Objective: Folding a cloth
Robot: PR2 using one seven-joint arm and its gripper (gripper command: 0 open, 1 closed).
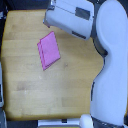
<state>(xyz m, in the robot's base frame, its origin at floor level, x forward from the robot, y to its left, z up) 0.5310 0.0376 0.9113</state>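
I see the cloth [49, 50] lying flat on the table [30, 95], toward the exterior view's left and far half, turned so its corners point diagonally. It looks narrow for its length, and a darker line near its left edge suggests a layer already doubled over, though I cannot be sure at this blur. The arm [110, 65] runs down the exterior view's right, its bulky upper section above the cloth's far corner. I cannot make out the hand, so I cannot tell whether it is open or closed. For a clean fold I would pinch one corner, lift low, and carry it straight across to the opposite edge.
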